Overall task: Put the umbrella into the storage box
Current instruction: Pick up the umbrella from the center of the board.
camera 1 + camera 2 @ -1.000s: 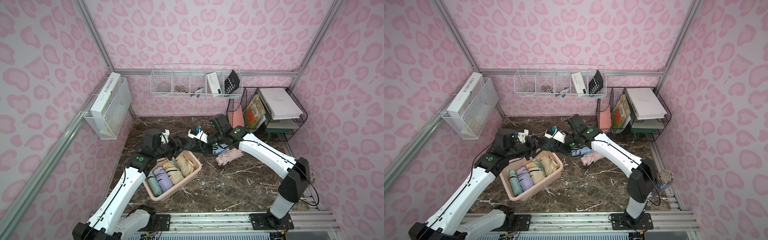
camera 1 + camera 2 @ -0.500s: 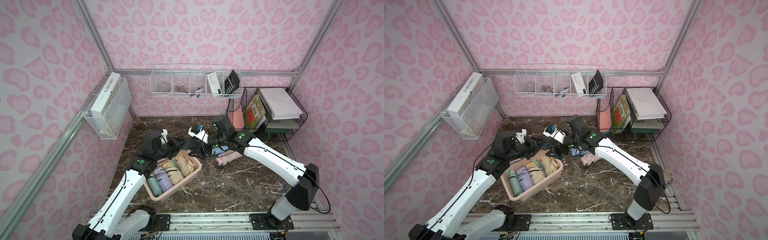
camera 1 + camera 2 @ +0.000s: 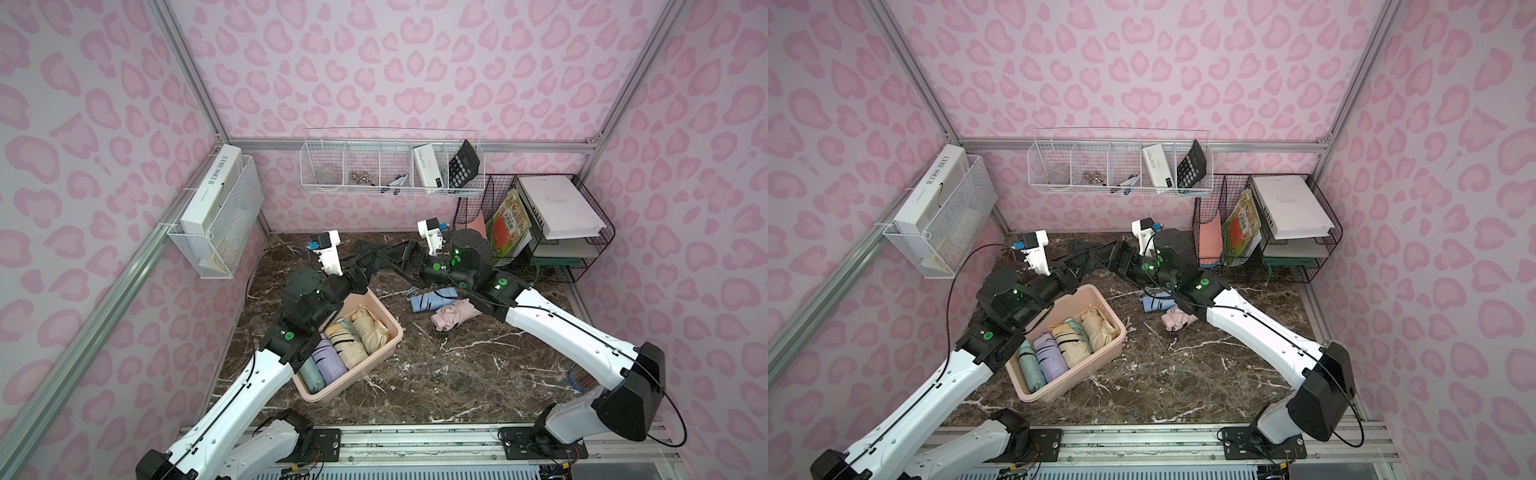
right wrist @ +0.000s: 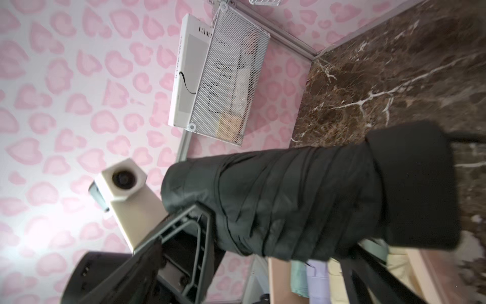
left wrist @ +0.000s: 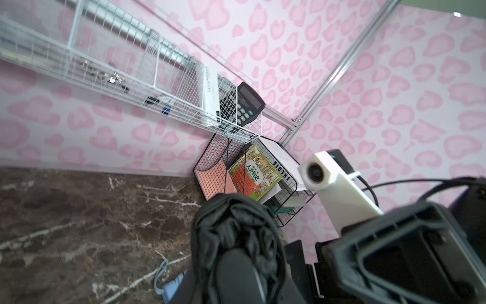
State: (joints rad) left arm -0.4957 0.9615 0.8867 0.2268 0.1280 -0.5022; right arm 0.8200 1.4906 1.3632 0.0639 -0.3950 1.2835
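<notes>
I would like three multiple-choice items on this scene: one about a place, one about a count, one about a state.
1. Where is the calculator? A in the storage box; B in the white wire wall basket; C on the marble table.
2. How many folded umbrellas lie on that table, outside the box? A none; B two; C five.
3. The black umbrella is: A spread open; B lying in the box; C folded, held by the left gripper.
Key: 1B, it leans in the basket; 2B, the blue umbrella and the pink umbrella; 3C, the left gripper clamps its folded cloth.
</notes>
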